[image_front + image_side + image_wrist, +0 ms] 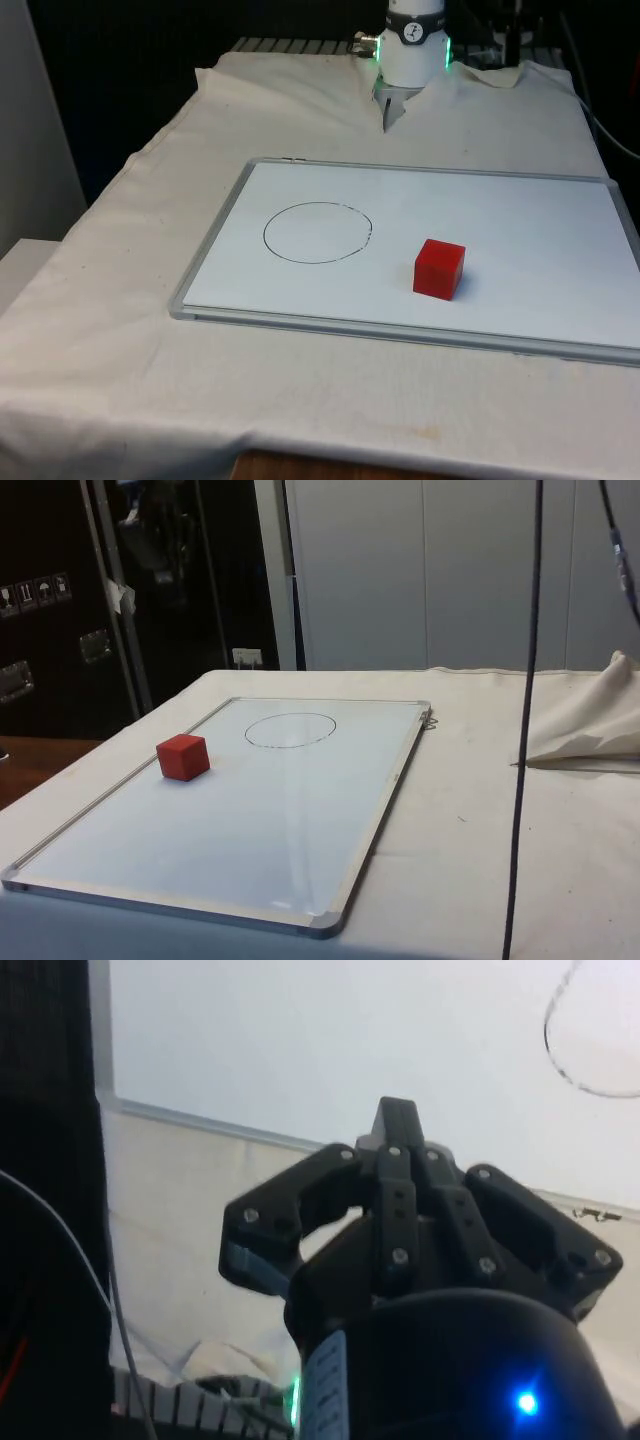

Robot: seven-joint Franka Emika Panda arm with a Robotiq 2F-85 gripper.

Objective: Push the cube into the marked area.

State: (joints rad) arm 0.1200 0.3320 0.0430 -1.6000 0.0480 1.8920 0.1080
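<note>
On the whiteboard (520,300), at about four o'clock from the circle (317,232), sits the cube (439,268), seemingly light, rigid and slide-prone—push its far flat face with the end effector (396,1125), fingers together.

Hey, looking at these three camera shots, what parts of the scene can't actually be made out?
- Arm above the tool: cut off by the front view's top edge.
- Whiteboard: its corner on the front view's right runs off the picture's edge.
- Drawn circle: partly cut off by the wrist picture's edge.
- Red cube: its base and the faces turned away from both fixed cameras are hidden by the cube itself.
</note>
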